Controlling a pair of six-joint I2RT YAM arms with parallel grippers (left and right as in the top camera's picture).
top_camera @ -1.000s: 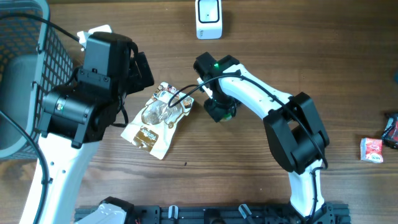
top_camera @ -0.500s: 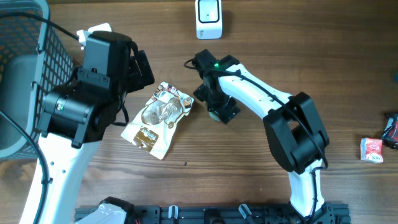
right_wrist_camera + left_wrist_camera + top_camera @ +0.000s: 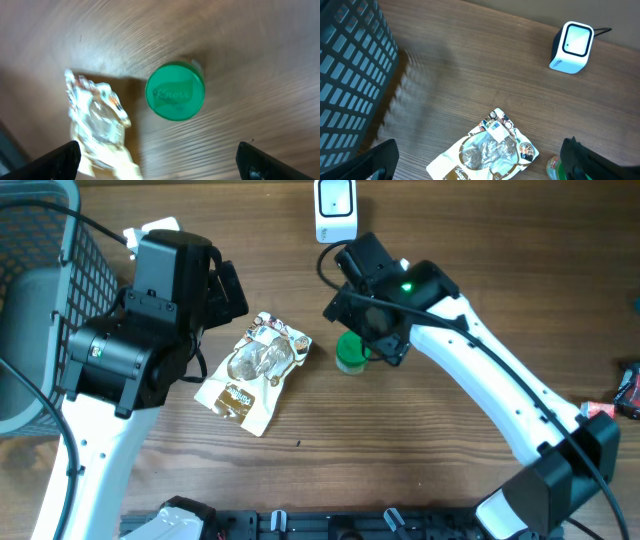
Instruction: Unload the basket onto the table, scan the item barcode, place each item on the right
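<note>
The jar [image 3: 175, 91] stands upright near the middle of the table [image 3: 420, 470], its axis vertical and its round green lid facing straight up. The right gripper [image 3: 372, 330] hangs just above it, fingers spread wide and touching nothing. That makes the right arm the nearer one, and a grasp would likely mean coming straight down around the lid. The lid is smooth plastic with faint lettering. The jar's wall, where a barcode would probably sit, is hidden.

Just left of the jar lies a pouch [image 3: 255, 370], flat, crinkly and glossy. Its long axis runs from near-left to far-right, and a white label faces up at its far end. The left gripper [image 3: 477, 162] hovers over it, fingers apart and empty.

The scanner [image 3: 335, 210], a small white rounded box, sits at the far edge beyond the jar. A mesh basket [image 3: 40, 270] fills the far-left corner.
</note>
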